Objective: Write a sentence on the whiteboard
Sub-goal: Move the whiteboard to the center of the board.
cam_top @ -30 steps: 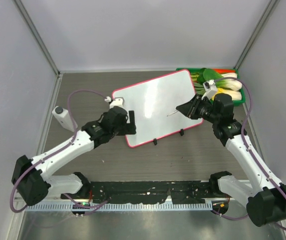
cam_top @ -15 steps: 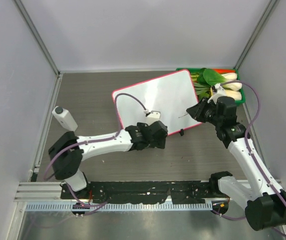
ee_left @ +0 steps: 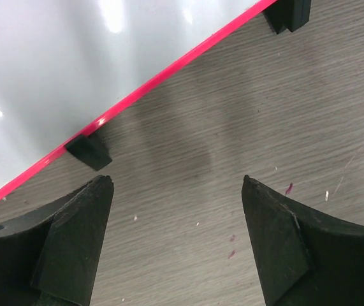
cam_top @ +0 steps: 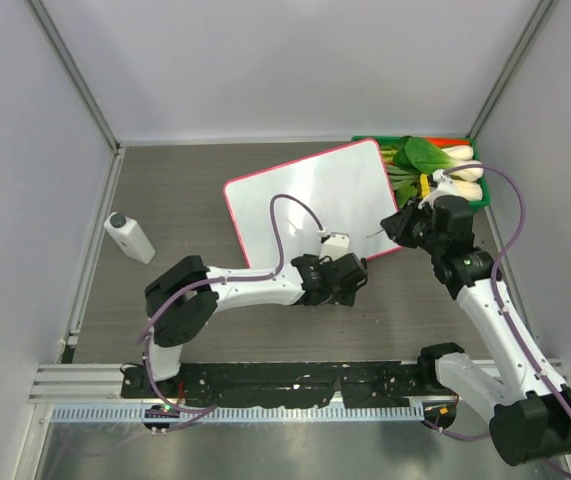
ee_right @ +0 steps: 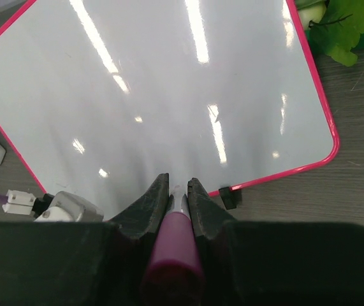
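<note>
The whiteboard (cam_top: 310, 200) lies tilted on the table, glossy white with a pink-red frame. No sentence shows on it; its surface looks blank in every view. My right gripper (cam_top: 395, 228) hovers at the board's near right corner, shut on a marker with a magenta barrel (ee_right: 172, 248). The marker's pale tip points at the board (ee_right: 169, 95) between my shut right gripper (ee_right: 178, 186). My left gripper (cam_top: 353, 279) is open and empty over bare table just off the board's near edge. In the left wrist view my open left gripper (ee_left: 176, 185) sits below the pink frame (ee_left: 169, 70) and its two black clips (ee_left: 89, 151).
A green tray of vegetables (cam_top: 462, 172) stands at the back right, close behind my right gripper. A small white block-shaped object (cam_top: 128, 238) stands at the left of the table. Grey walls enclose the table on three sides.
My left arm has swept right along the board's near edge, from its left corner to near its right end. My right gripper has drawn back slightly to the right with the marker.
</note>
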